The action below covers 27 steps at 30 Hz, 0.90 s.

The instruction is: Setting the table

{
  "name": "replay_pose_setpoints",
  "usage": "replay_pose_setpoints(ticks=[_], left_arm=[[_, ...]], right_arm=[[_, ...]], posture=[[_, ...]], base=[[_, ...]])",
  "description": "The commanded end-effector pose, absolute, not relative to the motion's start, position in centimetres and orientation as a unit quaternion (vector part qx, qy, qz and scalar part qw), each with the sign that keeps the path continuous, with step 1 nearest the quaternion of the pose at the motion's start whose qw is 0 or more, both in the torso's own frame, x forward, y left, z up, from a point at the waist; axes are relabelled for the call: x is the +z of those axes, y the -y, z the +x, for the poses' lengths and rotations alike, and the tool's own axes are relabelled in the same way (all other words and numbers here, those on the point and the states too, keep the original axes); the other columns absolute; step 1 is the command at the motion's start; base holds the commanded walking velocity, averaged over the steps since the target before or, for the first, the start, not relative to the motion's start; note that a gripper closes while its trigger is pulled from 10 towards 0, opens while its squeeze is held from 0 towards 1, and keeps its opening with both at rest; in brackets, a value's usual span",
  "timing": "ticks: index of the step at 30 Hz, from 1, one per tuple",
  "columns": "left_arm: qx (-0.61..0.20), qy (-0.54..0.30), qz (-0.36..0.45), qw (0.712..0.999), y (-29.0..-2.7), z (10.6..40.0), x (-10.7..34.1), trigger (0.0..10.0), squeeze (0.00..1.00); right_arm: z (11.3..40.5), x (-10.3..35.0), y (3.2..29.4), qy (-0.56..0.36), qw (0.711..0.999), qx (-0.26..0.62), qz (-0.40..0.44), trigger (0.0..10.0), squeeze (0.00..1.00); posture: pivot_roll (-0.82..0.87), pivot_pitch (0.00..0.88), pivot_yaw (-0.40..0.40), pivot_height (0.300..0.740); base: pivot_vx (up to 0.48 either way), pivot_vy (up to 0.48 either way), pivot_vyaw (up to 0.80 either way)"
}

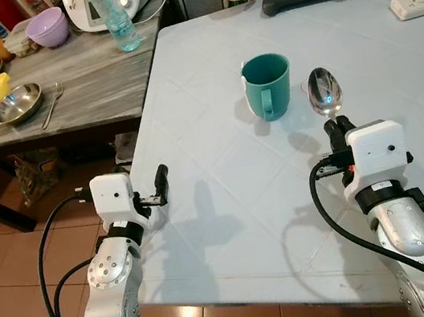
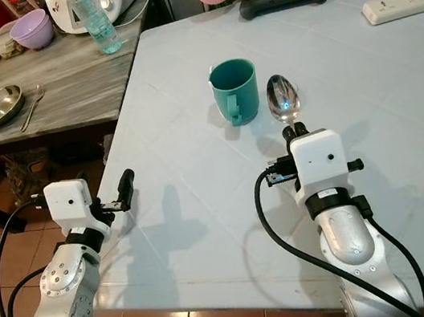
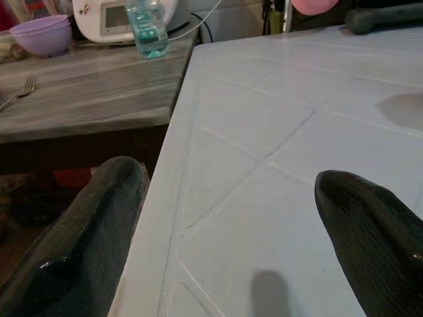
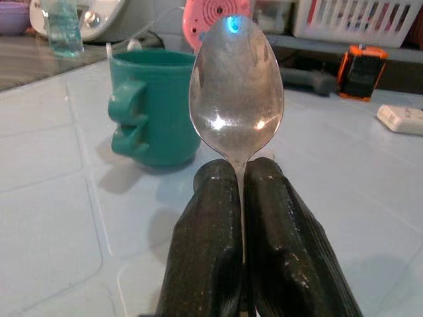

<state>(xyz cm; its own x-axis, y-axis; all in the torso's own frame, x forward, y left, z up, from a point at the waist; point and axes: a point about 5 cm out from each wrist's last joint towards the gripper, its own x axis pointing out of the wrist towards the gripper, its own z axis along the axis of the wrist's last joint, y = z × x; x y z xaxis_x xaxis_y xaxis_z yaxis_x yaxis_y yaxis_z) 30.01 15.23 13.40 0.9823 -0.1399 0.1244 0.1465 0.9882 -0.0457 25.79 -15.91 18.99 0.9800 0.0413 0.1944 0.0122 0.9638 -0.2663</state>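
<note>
Right gripper [image 1: 339,126] pinches the spoon [image 1: 325,91] by its thin handle, bowl raised just beside the green mug [image 1: 268,85] on the white worktop [image 1: 223,173] — light, stiff, likely slippery steel — while the left gripper [image 1: 160,188] hovers spread.

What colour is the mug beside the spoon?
Teal green mug; clearest in the right wrist view.

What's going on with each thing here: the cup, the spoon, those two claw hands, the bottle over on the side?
Green mug: upright on the white table, handle toward the robot.
Spoon: clamped by its handle, bowl sticking out past the fingers, beside the mug.
Right gripper: shut on the spoon.
Left gripper: open, holding nothing, at the table's edge.
Bottle: upright on the wooden side table.
</note>
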Motion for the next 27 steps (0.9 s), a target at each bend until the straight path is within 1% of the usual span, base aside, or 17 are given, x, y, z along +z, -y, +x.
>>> replay_pose_setpoints(ticks=[1, 5, 14, 27], left_arm=[[-0.056, 0.055, -0.024, 0.997, -16.04, 29.89, 13.01, 10.0, 0.00], [-0.055, 0.054, -0.026, 0.997, -16.06, 29.82, 12.91, 10.0, 0.00], [-0.057, 0.055, -0.026, 0.997, -16.13, 29.89, 12.93, 10.0, 0.00], [-0.061, 0.054, -0.024, 0.996, -16.03, 30.03, 12.93, 10.0, 0.00]], right_arm=[[25.73, 19.11, 15.52, 0.106, 0.986, 0.016, -0.128, 10.0, 0.00], [25.77, 19.10, 15.37, 0.106, 0.986, 0.022, -0.128, 10.0, 0.00], [25.94, 19.07, 15.11, 0.107, 0.986, 0.027, -0.129, 10.0, 0.00], [26.10, 19.02, 14.95, 0.108, 0.985, 0.027, -0.130, 10.0, 0.00]], posture=[[-0.36, 0.147, 0.215, 0.740], [-0.36, 0.146, 0.205, 0.740], [-0.35, 0.145, 0.205, 0.740], [-0.35, 0.147, 0.213, 0.740]], base=[[0.000, 0.000, -0.74], [0.000, 0.000, -0.53], [0.000, 0.000, 0.00], [0.000, 0.278, 0.00]])
